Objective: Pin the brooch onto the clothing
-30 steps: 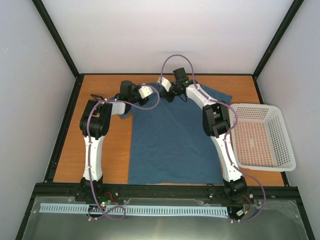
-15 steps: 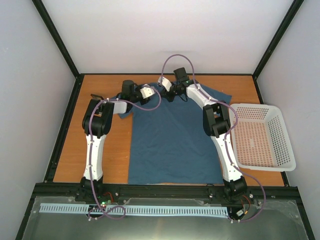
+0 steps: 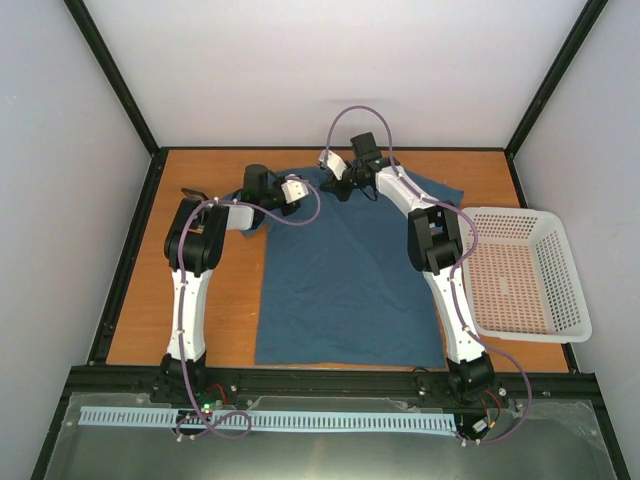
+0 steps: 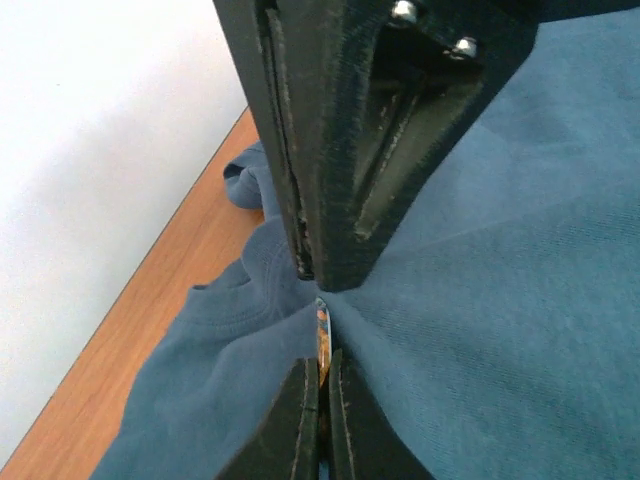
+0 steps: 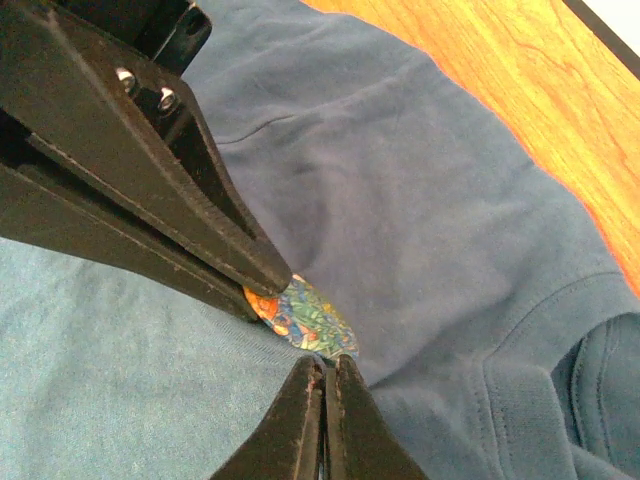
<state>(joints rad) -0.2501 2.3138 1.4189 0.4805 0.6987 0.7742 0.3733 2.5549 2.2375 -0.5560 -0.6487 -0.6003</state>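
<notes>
Both arms meet at the far end of a dark teal T-shirt (image 3: 345, 290) spread on the wooden counter (image 3: 225, 320). The brooch (image 5: 300, 318), a small round disc patterned in blue, green and orange, lies on the fabric just beside the ribbed collar (image 5: 520, 390). The left gripper (image 4: 322, 358) has its jaws clenched on the disc's edge. The right gripper (image 5: 322, 368) has its jaws pressed together, with the tips touching the brooch's opposite rim. A white mesh basket (image 3: 565, 280) sits to the shirt's right.
</notes>
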